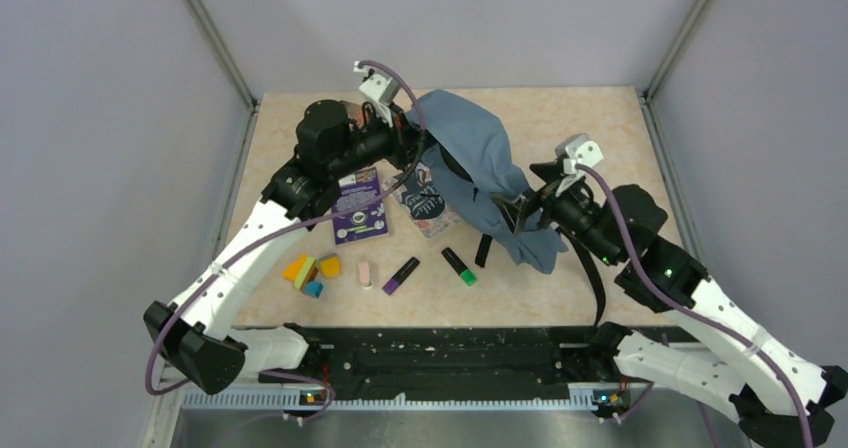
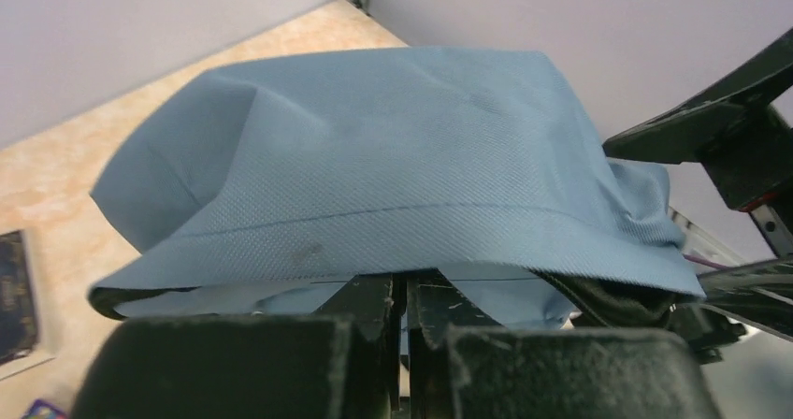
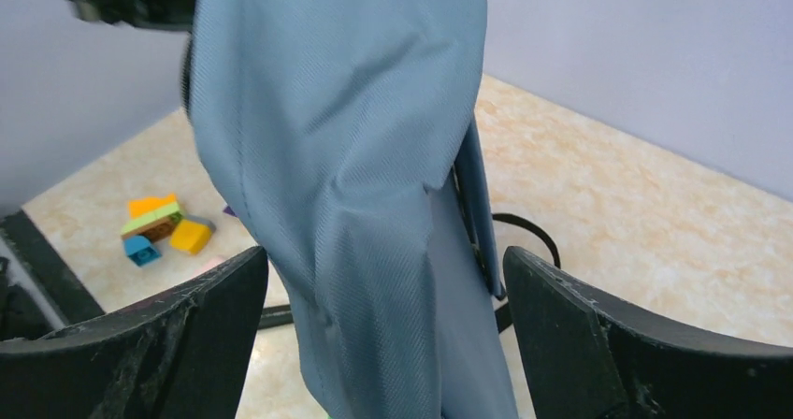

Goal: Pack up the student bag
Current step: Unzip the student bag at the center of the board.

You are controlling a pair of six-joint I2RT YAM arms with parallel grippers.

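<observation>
Light: bright, even, diffuse, from overhead; no glare.
Shadows: soft and faint on the table (image 1: 600,128) beneath the student bag (image 1: 480,158).
Focus: top view sharp; wrist views blurred in nearest foreground.
Edges: right wrist view's top-left corner smeared.

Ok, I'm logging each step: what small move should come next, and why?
Probably close the right hand. Its fingers stand open on either side of the hanging bag cloth, while the shut left hand holds the bag's edge up. A second grip would help spread it.
</observation>
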